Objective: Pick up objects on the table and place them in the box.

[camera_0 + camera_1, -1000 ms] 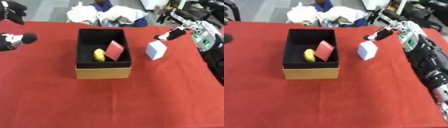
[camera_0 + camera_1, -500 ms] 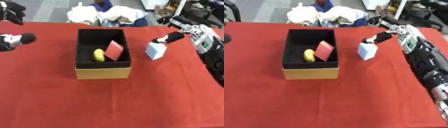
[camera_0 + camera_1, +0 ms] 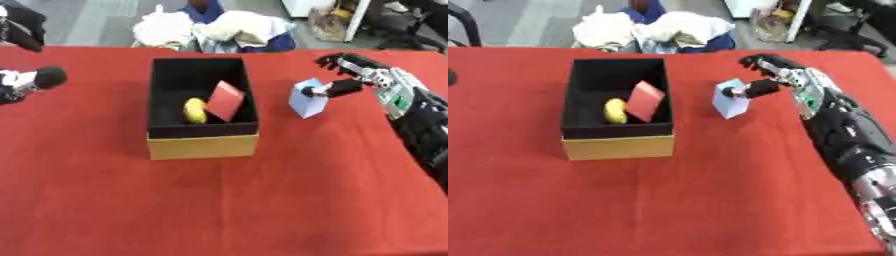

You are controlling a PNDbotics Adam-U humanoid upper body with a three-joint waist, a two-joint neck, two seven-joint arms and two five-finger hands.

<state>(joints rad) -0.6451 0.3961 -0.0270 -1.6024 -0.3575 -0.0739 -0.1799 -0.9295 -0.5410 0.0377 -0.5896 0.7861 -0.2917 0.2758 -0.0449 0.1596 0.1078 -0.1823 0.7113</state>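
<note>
Grasping the last cube.
Right hand (image 3: 773, 75), fingers spread, thumb touching the tilted blue cube (image 3: 307, 98); next, close, lift, carry left to the box (image 3: 202, 144).

Your left hand (image 3: 26, 82) is cut off by the left edge in the left eye view; only part of the black fingers, a rounded black tip and some white casing show, so its finger posture cannot be read. In the right eye view merely a dark sliver remains at that edge. Inside the box (image 3: 202, 145), the near wall hides the floor beneath the yellow object (image 3: 195, 110), and the red cube (image 3: 226, 100) covers its right side. Your right hand (image 3: 773, 75) overlaps the pale blue block (image 3: 730, 99); the contact is too blurred to resolve.
</note>
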